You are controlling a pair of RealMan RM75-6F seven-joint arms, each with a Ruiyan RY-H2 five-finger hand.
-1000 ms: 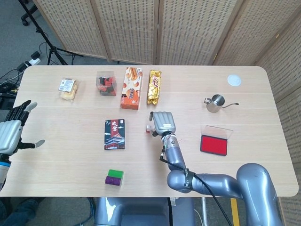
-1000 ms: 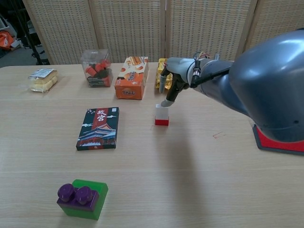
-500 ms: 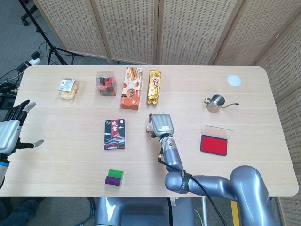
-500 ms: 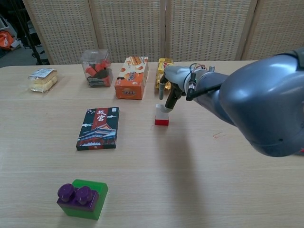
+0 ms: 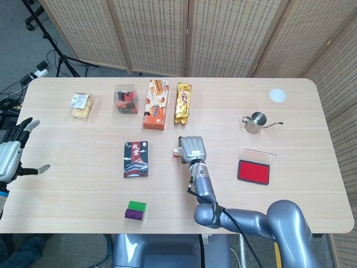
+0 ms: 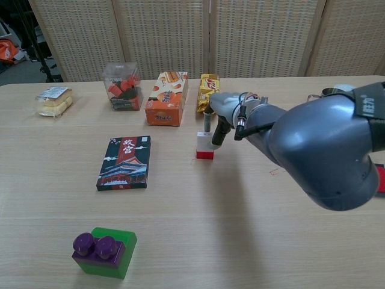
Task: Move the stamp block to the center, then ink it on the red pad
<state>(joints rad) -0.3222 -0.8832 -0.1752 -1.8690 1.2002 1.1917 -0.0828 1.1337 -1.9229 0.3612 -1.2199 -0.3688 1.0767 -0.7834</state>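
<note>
The stamp block (image 6: 205, 146), white on top with a red base, stands on the table near its middle. My right hand (image 6: 219, 115) reaches down onto it: one finger stands behind the block and another presses its right side. In the head view the right hand (image 5: 192, 148) covers most of the stamp block (image 5: 176, 152). The red pad (image 5: 254, 171) lies to the right, apart from the hand, with a clear lid behind it. My left hand (image 5: 10, 154) hovers at the table's left edge, fingers spread, holding nothing.
A dark card box (image 5: 136, 159) lies left of the stamp. A green and purple brick (image 5: 135, 210) sits near the front edge. Snack boxes (image 5: 155, 104) and a gold packet (image 5: 183, 102) line the back. A steel pitcher (image 5: 255, 121) stands beyond the pad.
My right hand has come down from above the stamp block, and its fingers now close around the block's top. The block has stayed put. The left hand drifted slightly left.
</note>
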